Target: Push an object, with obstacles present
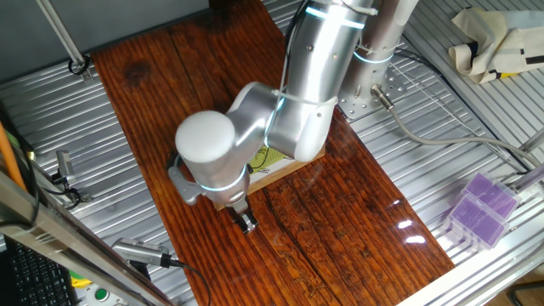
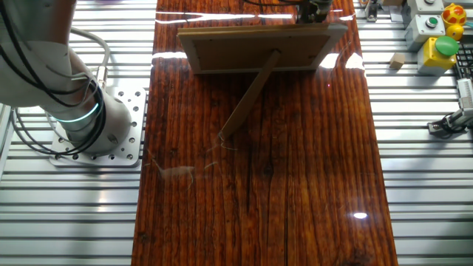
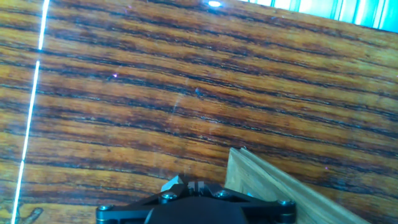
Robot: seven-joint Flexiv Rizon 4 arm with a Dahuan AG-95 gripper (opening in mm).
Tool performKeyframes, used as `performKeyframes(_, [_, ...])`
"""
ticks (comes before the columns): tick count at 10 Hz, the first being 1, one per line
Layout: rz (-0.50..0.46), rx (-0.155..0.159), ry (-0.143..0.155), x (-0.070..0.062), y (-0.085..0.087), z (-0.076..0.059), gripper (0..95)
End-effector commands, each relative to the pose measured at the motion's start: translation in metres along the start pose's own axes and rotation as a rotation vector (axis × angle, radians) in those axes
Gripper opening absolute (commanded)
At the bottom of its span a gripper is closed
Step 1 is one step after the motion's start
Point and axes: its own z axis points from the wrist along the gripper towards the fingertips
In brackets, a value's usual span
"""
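My gripper (image 1: 246, 221) hangs low over the dark wooden board (image 1: 340, 221), its fingers pressed together with nothing between them. It is at the front left corner of the light-wood picture frame (image 1: 276, 167), which my arm mostly hides. In the hand view the fingertips (image 3: 194, 185) sit at the bottom edge, with the frame's corner (image 3: 273, 186) just to their right. A small pale shape (image 3: 172, 185) touches the fingertips on the left; I cannot tell whether it is the cube. The other fixed view shows the frame's back (image 2: 259, 46), its prop leg (image 2: 247, 100), and my gripper (image 2: 314, 9) behind it.
Purple boxes (image 1: 480, 208) stand on the metal table at the right. A small beige block (image 2: 397, 61) lies on the metal table beside a yellow box with a green button (image 2: 440, 50). The arm's base (image 2: 89, 125) is bolted beside the board.
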Motion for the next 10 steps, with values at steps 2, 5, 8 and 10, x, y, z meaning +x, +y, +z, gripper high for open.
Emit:
performKeyframes(2, [0.019,-0.040,0.014,-0.003,0.012,-0.004,0.0])
performKeyframes(5, [-0.031,0.000,0.010,-0.002,0.009,-0.005,0.0])
performKeyframes(8, [-0.103,0.082,0.016,-0.003,-0.002,-0.016,0.0])
performKeyframes(10, [-0.123,0.079,0.033,-0.011,-0.016,-0.037,0.0])
